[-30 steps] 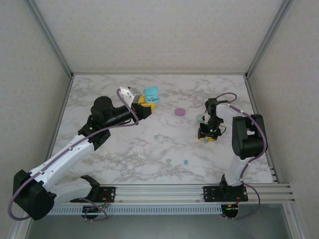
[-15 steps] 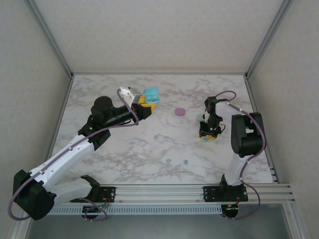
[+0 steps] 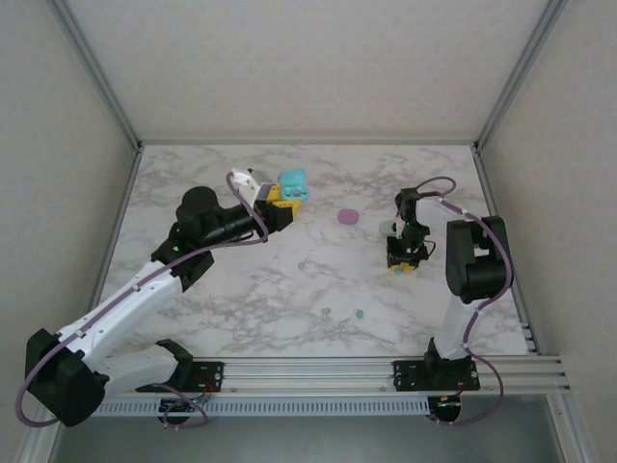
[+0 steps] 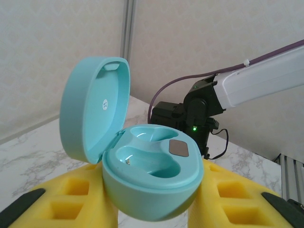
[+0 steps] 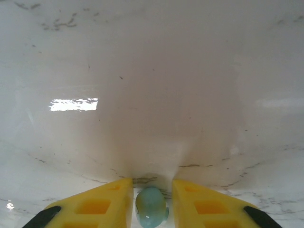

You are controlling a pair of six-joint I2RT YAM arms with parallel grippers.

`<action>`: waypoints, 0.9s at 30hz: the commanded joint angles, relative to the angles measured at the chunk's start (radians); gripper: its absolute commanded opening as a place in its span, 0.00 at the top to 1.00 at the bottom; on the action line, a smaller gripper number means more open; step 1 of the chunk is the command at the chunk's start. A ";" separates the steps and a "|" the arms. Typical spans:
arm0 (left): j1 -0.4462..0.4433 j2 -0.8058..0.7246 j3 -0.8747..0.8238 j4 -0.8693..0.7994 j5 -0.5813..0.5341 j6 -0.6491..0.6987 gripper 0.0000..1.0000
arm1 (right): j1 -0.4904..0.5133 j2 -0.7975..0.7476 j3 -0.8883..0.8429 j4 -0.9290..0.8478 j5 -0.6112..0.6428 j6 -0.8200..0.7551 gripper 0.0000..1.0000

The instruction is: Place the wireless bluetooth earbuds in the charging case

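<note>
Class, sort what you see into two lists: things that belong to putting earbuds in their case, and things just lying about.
Belongs to the job: open teal case in the left fingers; earbud between the right fingers; three loose earbuds.
Lying about for now: pink case; mint case.

- Tabletop (image 3: pixel 241 289): white marble pattern with grey veins, smooth and glossy; in the right wrist view it mirrors a bright patch of light.
- Charging case (image 4: pixel 152 190): teal plastic, smooth, with a soft satin sheen; a small dull grey pad (image 4: pixel 179 148) is set inside.
- Earbud (image 5: pixel 151 211): pale teal plastic, glossy, with small highlights.
- Left gripper (image 4: pixel 152 168) fingers (image 4: pixel 71 194): yellow, matt, moulded with square pockets.
- Right gripper (image 5: pixel 152 183) fingers (image 5: pixel 99 206): the same matt yellow finish.
- Rail (image 3: pixel 318 371): bare silvery metal, grooved lengthwise.
- Walls (image 3: pixel 308 68): off-white, matt, finely textured.
- Cable (image 4: pixel 171 85): smooth purple sheath.
</note>
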 commanded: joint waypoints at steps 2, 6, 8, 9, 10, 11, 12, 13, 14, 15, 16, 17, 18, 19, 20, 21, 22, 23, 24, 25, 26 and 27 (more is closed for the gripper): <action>-0.009 -0.002 0.028 0.008 -0.011 0.012 0.72 | 0.004 0.020 0.012 -0.017 0.014 -0.002 0.75; -0.009 0.001 0.029 0.011 -0.008 0.009 0.72 | 0.005 0.017 0.007 -0.015 0.012 0.005 0.81; -0.009 0.001 0.029 0.011 -0.009 0.009 0.72 | 0.004 0.006 0.005 -0.014 0.005 0.013 0.81; -0.009 0.001 0.028 0.011 -0.011 0.008 0.72 | 0.005 -0.006 0.005 -0.017 -0.007 0.017 0.82; -0.009 0.002 0.027 0.011 -0.011 0.009 0.72 | 0.005 -0.022 0.006 -0.017 -0.021 0.022 0.82; -0.009 0.003 0.028 0.011 -0.011 0.009 0.72 | 0.005 -0.041 0.009 -0.017 -0.037 0.029 0.82; -0.008 0.003 0.028 0.013 -0.014 0.008 0.72 | 0.004 -0.067 0.010 -0.018 -0.068 0.037 0.83; -0.009 0.002 0.026 0.013 -0.017 0.009 0.72 | 0.005 -0.098 0.012 -0.015 -0.107 0.046 0.83; -0.009 0.000 0.025 0.016 -0.026 0.008 0.72 | 0.005 -0.127 0.017 -0.012 -0.151 0.057 0.83; -0.009 -0.002 0.020 0.022 -0.033 0.007 0.72 | 0.004 -0.159 0.020 -0.003 -0.218 0.073 0.83; -0.007 -0.005 0.016 0.029 -0.044 0.008 0.72 | 0.003 -0.199 0.025 0.015 -0.298 0.094 0.83; -0.006 -0.008 0.011 0.033 -0.049 0.009 0.72 | 0.003 -0.231 0.028 0.035 -0.376 0.110 0.83; 0.000 -0.010 0.007 0.037 -0.050 0.009 0.72 | 0.002 -0.267 0.034 0.063 -0.469 0.135 0.83; 0.005 -0.010 0.005 0.037 -0.045 0.011 0.72 | 0.002 -0.298 0.038 0.097 -0.568 0.166 0.83; 0.013 -0.010 0.003 0.036 -0.037 0.013 0.72 | 0.001 -0.319 0.044 0.129 -0.650 0.198 0.83; 0.022 -0.009 0.001 0.034 -0.030 0.014 0.72 | 0.002 -0.337 0.051 0.169 -0.754 0.233 0.83; 0.031 -0.012 -0.005 0.035 -0.025 0.014 0.72 | 0.002 -0.348 0.062 0.206 -0.847 0.265 0.83; 0.040 -0.014 -0.010 0.041 -0.023 0.012 0.72 | 0.002 -0.354 0.070 0.236 -0.907 0.296 0.83; 0.050 -0.020 -0.016 0.043 -0.022 0.013 0.72 | 0.002 -0.362 0.077 0.284 -0.981 0.341 0.83; 0.059 -0.025 -0.020 0.042 -0.019 0.016 0.72 | 0.002 -0.369 0.076 0.333 -1.035 0.383 0.83; 0.068 -0.029 -0.022 0.037 -0.016 0.022 0.72 | 0.002 -0.374 0.072 0.394 -1.087 0.440 0.83; 0.076 -0.033 -0.023 0.029 -0.013 0.028 0.72 | 0.003 -0.377 0.071 0.441 -1.125 0.493 0.83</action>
